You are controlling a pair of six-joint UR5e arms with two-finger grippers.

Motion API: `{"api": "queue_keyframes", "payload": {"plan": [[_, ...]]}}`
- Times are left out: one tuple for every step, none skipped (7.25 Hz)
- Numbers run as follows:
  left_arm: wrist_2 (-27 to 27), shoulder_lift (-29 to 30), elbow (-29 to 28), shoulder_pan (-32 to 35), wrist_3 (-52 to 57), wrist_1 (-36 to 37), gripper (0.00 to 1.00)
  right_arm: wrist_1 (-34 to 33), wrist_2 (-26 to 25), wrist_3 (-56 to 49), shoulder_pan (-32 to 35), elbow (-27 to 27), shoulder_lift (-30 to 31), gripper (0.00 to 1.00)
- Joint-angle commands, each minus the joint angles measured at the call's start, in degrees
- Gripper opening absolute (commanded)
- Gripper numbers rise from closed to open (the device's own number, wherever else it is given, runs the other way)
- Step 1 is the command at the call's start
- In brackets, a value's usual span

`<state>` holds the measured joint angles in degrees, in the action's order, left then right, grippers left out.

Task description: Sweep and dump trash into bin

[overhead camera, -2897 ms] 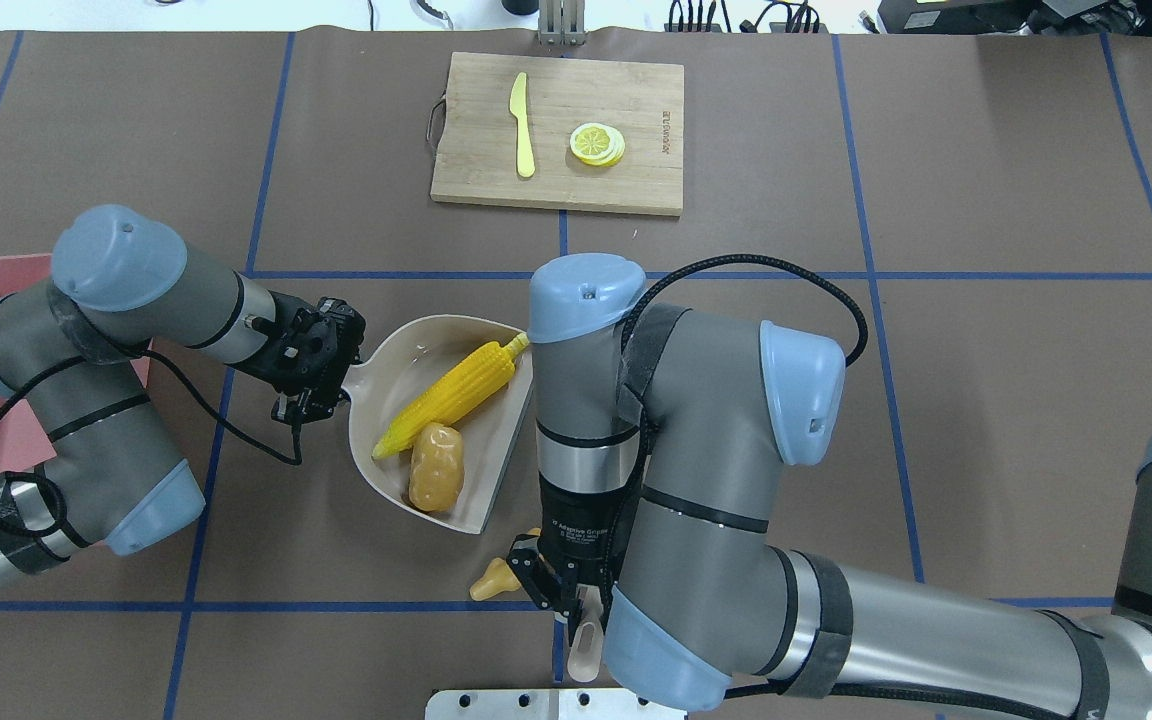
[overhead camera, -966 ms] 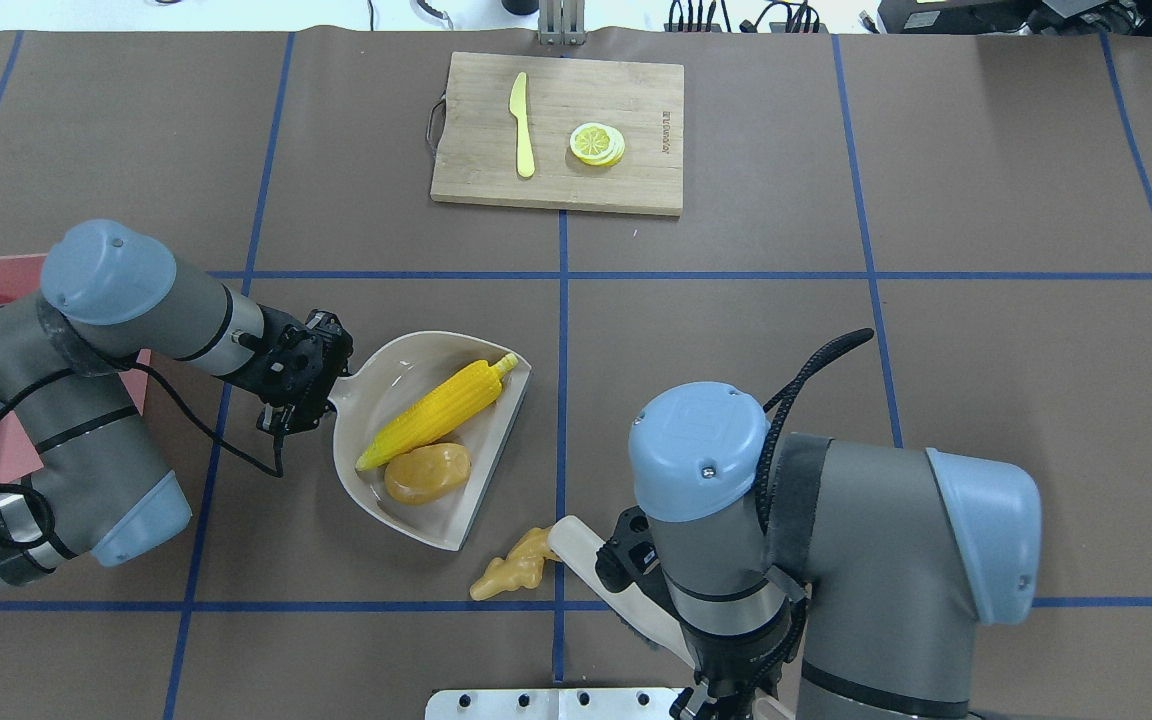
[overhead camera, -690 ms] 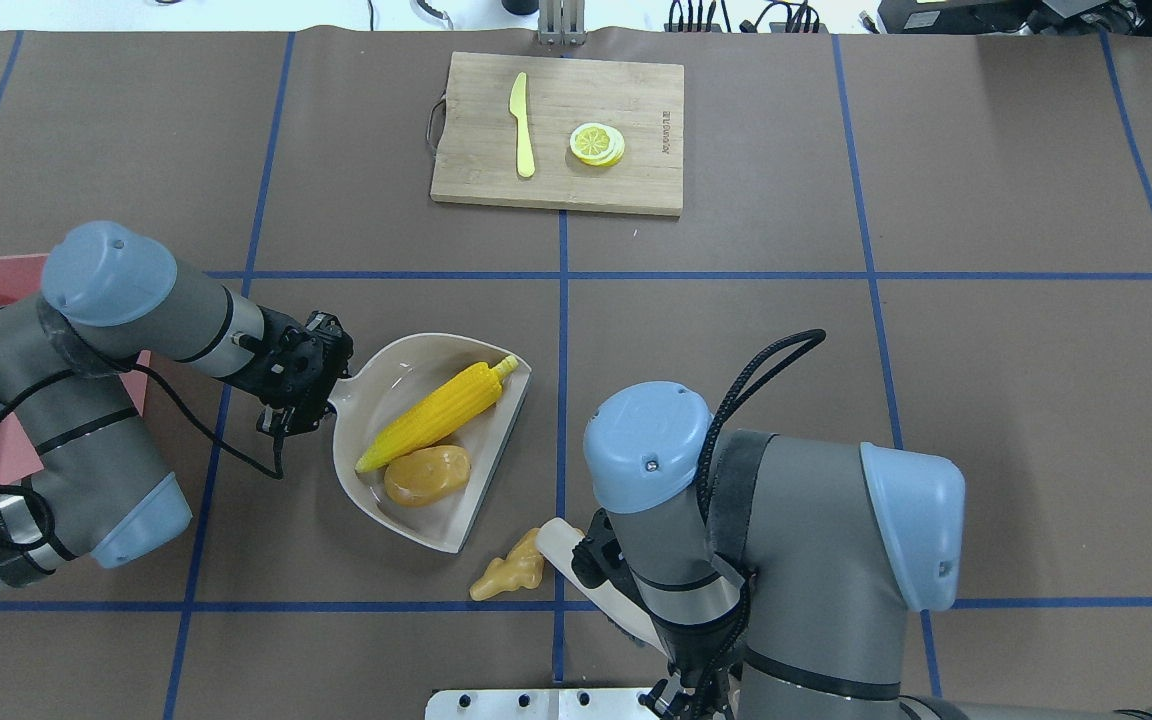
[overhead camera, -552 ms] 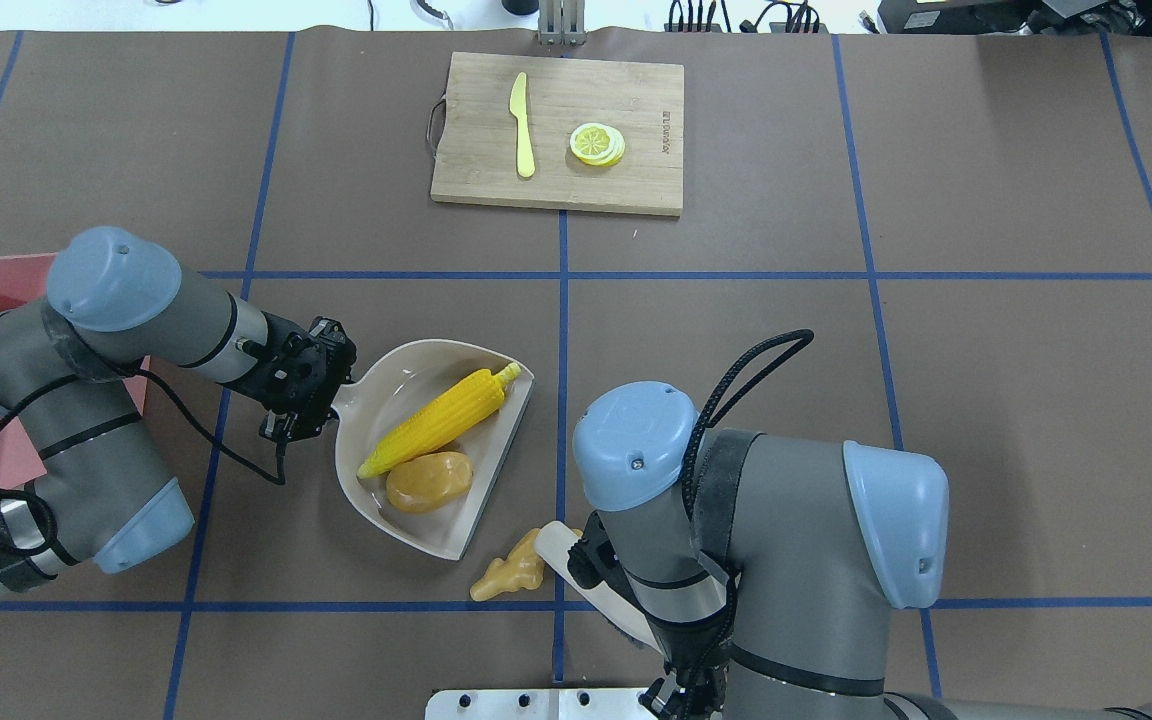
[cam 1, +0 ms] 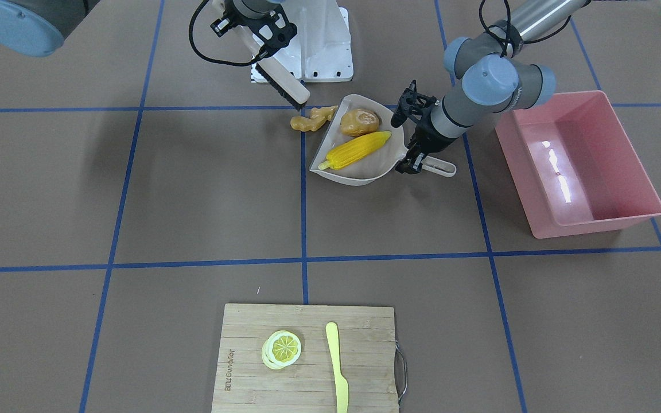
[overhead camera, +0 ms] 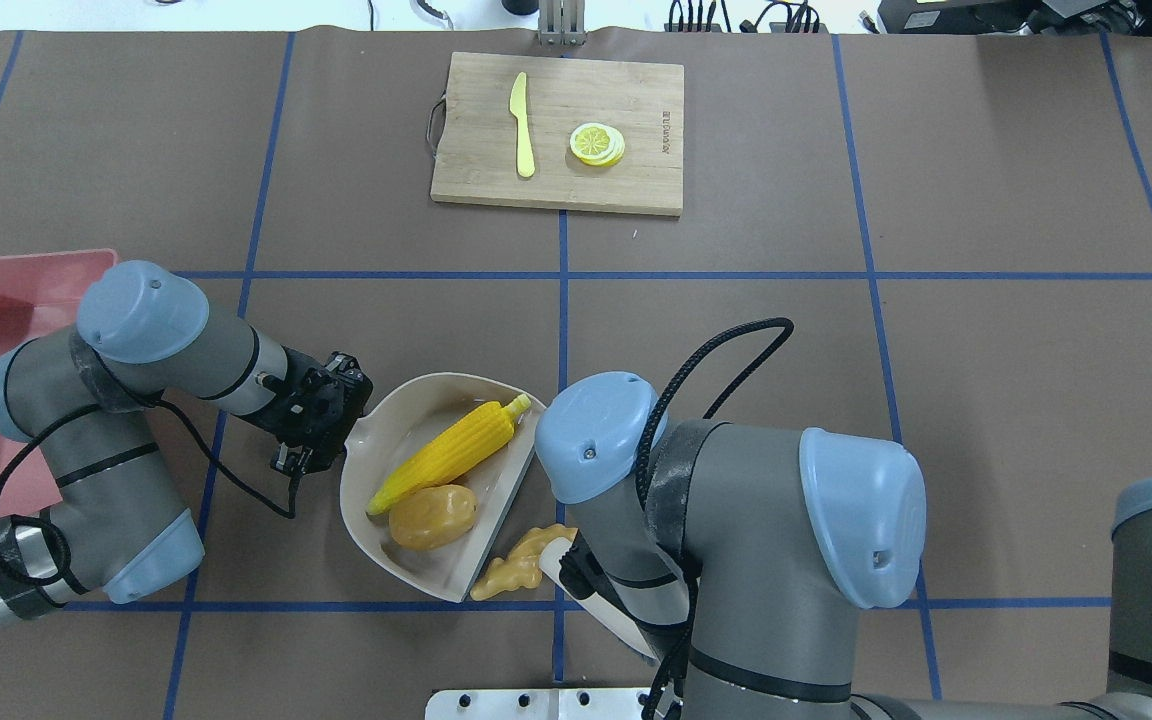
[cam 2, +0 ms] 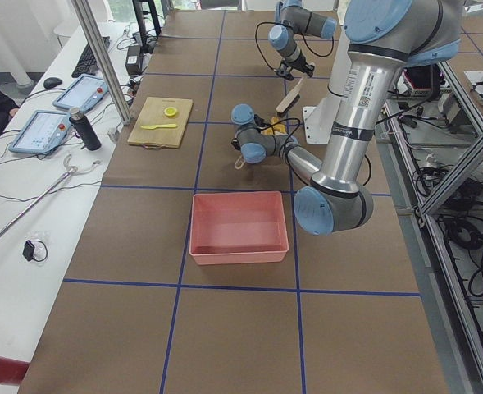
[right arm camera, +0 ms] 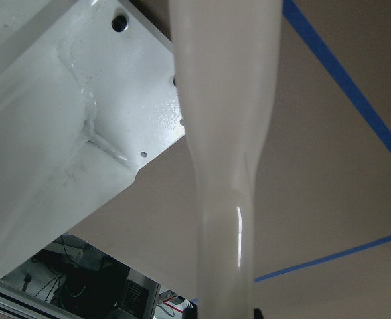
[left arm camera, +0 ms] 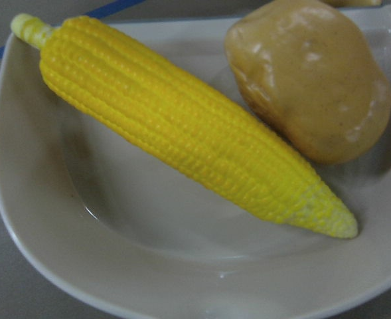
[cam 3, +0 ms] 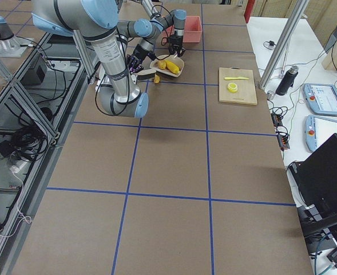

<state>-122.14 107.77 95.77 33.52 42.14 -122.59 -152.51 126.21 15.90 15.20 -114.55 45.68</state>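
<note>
The beige dustpan (overhead camera: 391,425) lies on the table with the yellow corn cob (overhead camera: 446,452) and the tan potato (overhead camera: 432,516) inside it; both fill the left wrist view, corn (left arm camera: 182,126) beside potato (left arm camera: 311,76). My left gripper (overhead camera: 331,440) is shut on the dustpan's handle (cam 1: 442,168). The ginger root (overhead camera: 521,560) lies on the table right at the pan's open edge. My right gripper (cam 1: 256,28) is shut on a brush handle (right arm camera: 228,133), and the brush head (cam 1: 282,86) hovers just off the ginger. The pink bin (cam 1: 577,166) stands beyond my left arm.
A wooden cutting board (overhead camera: 558,130) at the table's far side carries a pale yellow knife (overhead camera: 522,125) and a lemon slice (overhead camera: 596,143). The white mount plate (cam 1: 319,46) sits just behind the brush. My right gripper's fingers are outside the overhead view.
The dustpan has slid toward the robot's side, closing on the ginger. My right gripper has moved right and back, and the ginger has stayed in place.
</note>
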Motion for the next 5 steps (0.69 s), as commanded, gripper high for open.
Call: {"api": "queue_keyframes", "payload": {"plan": [[0.1,-0.1,0.6,0.0,2.5,2.8,0.0,-0.1,-0.3,-0.6,-1.8,2.7,-0.1,0.0],[0.1,-0.1,2.9,0.5,3.5,6.6,0.0,-0.6,-0.2,-0.8,-0.3,1.9,-1.9,0.0],[0.1,-0.1,4.1,0.5,3.5,8.1,0.0,-1.0,0.4,-0.7,1.0,0.0,-2.3,0.0],[0.2,-0.2,5.0,0.5,3.6,8.6,0.0,-3.5,0.4,-0.7,1.1,-1.8,-2.7,0.0],[0.6,-0.1,6.0,0.5,3.7,10.7,0.0,-4.0,0.3,-0.7,1.1,-2.0,-2.1,0.0]]}}
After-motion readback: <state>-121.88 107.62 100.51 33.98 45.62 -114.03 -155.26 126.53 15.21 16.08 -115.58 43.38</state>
